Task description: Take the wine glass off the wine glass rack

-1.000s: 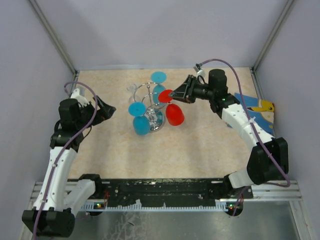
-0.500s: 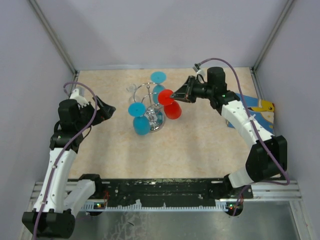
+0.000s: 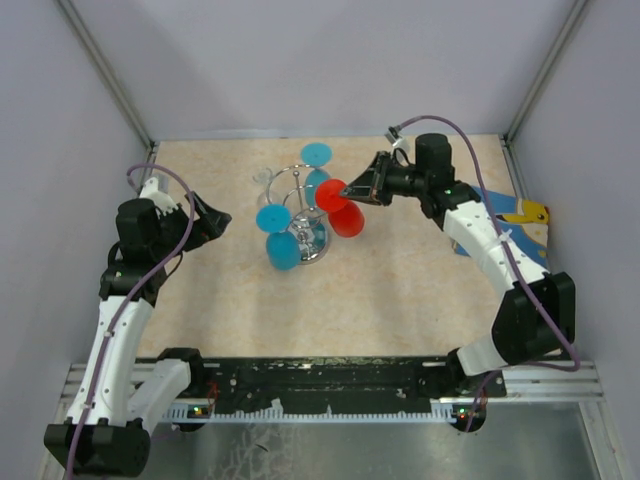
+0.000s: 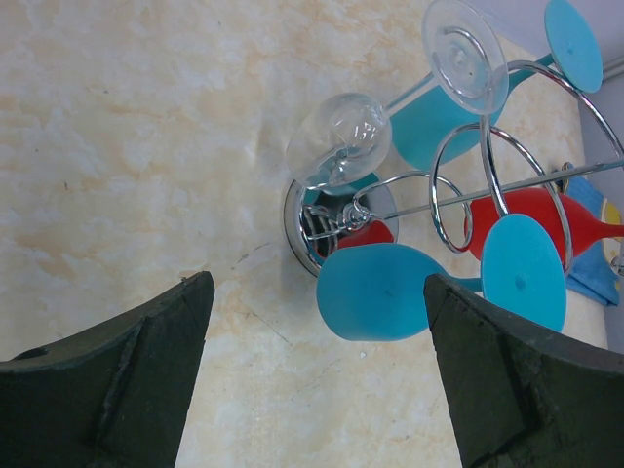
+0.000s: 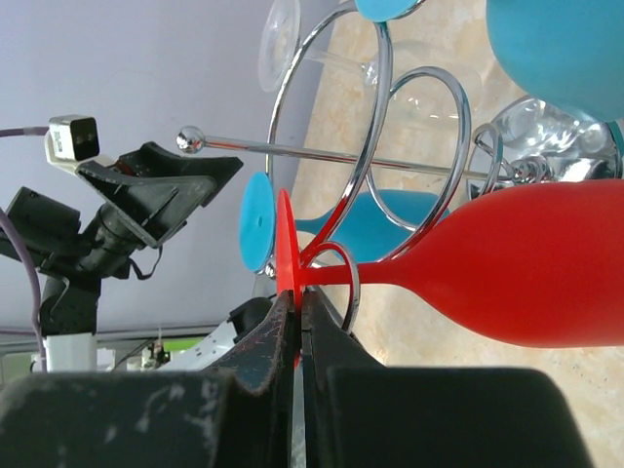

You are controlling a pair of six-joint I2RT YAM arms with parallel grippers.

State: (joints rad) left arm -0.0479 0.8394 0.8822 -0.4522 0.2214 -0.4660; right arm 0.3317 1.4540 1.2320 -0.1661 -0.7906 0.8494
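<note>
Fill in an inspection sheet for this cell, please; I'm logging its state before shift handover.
Surface: beige marbled table, no spills seen.
Job's things: wine glass rack upright; red wine glass hangs on it, stem in a hook curl.
Clutter: two blue glasses and a clear glass also on the rack; blue and yellow item at the table's right edge.
Grippers: right gripper shut on the red wine glass's foot; left gripper open, apart from the rack.
Cables: purple cable along each arm, clear of the rack.
Surroundings: pale walls, metal frame posts.
</note>
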